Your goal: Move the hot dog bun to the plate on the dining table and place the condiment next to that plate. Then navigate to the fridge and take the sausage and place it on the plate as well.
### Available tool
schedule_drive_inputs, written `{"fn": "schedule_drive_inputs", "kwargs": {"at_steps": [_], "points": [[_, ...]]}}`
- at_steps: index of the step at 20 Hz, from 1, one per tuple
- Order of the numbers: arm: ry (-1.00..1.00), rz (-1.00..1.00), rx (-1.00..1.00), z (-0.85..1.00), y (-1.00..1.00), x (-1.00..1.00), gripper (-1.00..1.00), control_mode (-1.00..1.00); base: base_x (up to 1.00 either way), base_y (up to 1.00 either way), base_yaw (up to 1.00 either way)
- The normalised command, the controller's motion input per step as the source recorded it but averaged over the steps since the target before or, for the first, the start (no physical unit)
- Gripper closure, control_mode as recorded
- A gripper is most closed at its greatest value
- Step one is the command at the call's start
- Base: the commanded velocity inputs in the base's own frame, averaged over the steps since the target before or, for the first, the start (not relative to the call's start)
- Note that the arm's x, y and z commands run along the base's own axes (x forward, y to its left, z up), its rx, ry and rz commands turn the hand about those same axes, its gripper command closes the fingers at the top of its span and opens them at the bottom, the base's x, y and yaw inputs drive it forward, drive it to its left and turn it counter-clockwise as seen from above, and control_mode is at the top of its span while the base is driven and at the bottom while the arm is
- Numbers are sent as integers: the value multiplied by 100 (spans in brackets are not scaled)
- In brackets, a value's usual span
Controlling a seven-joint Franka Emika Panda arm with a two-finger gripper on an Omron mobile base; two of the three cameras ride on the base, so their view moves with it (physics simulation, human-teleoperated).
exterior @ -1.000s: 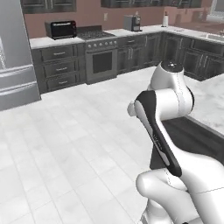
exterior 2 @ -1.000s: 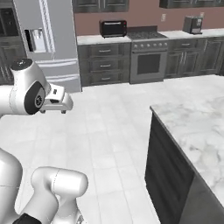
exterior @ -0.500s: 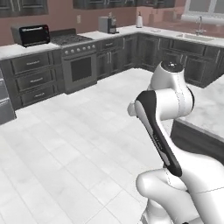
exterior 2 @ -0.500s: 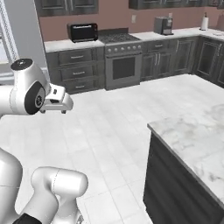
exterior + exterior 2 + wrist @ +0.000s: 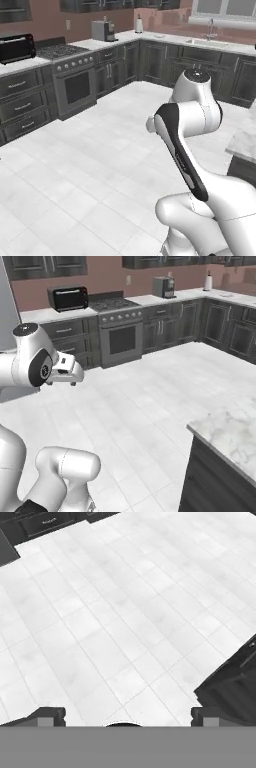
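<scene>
Against the earlier base views the whole scene is shifted: the fridge that was seen at the left is now only partly in frame, at the left edge of the right base view, and the stove [image 5: 75, 75] and toaster oven [image 5: 67, 297] are now seen further left, with the sink [image 5: 207, 42] run brought in at the right of the left base view. This is read as the base turning, not as anything in the kitchen being moved. The arm is held in the same tucked pose, with the gripper [image 5: 70, 375] carried over open floor [image 5: 125, 612]. In the hand view the jaws are seen wide apart at the bottom edge with bare tile between them; nothing is held. The hot dog bun, condiment, plate and sausage cannot be located in any current view, so their places cannot be told. The task is judged to be in a navigation leg with no pick yet begun; which target is being headed for cannot be settled from these views. For room: a broad stretch of white tile is open ahead and to the left. The marble tabletop [image 5: 230, 431] corner and its dark cabinet side [image 5: 235, 682] are seen near on the robot's right, so that edge is judged the main clearance risk if the turn is carried on. The cabinet runs along the far walls are well apart.
</scene>
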Motion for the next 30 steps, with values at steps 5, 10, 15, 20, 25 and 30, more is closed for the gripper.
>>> {"fn": "schedule_drive_inputs", "kwargs": {"at_steps": [5, 10, 15, 20, 25, 30], "points": [[0, 0, 0, 0, 0, 0, -100, 100, 100, 67, -32], [0, 0, 0, 0, 0, 0, -100, 100, 100, 61, -31], [0, 0, 0, 0, 0, 0, -100, 100, 100, 49, -31], [0, 0, 0, 0, 0, 0, -100, 100, 100, 44, -29], [0, 0, 0, 0, 0, 0, -100, 100, 100, 25, -26], [0, 0, 0, 0, 0, 0, -100, 100, 96, 23, -23]]}}
